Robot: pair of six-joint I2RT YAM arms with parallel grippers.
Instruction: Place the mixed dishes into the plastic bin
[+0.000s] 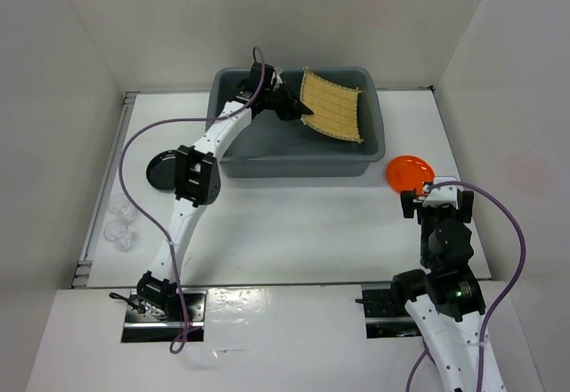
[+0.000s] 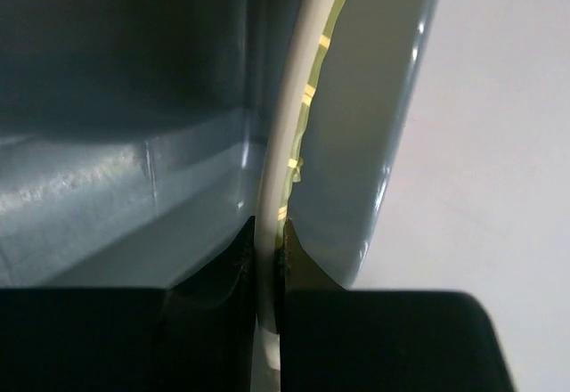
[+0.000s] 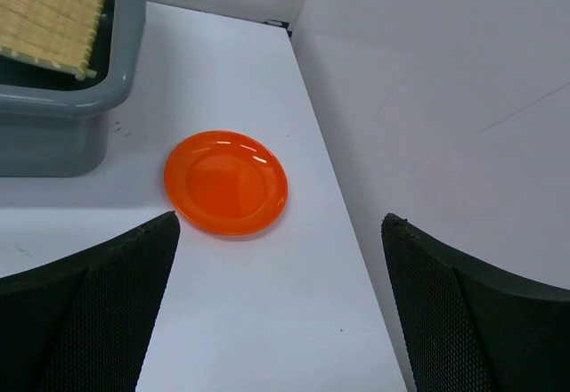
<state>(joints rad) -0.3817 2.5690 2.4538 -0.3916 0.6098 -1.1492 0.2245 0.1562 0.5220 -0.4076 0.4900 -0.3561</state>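
My left gripper [image 1: 294, 105] is shut on the left edge of the tan bamboo mat [image 1: 333, 105], holding it tilted inside the grey plastic bin [image 1: 294, 165]. In the left wrist view the mat's edge [image 2: 276, 196] runs up from between my closed jaws [image 2: 269, 267], with the bin wall [image 2: 116, 98] behind. The orange plate [image 1: 410, 173] lies on the table right of the bin, also seen in the right wrist view [image 3: 226, 182]. My right gripper [image 1: 435, 200] is open and empty just in front of the plate. The black plate [image 1: 164, 171] lies left of the bin. Clear glass cups [image 1: 120, 223] sit at the far left.
White walls enclose the table on the left, back and right. The right wall [image 3: 445, 89] stands close beside the orange plate and my right gripper. A metal strip [image 1: 98, 223] runs along the table's left edge.
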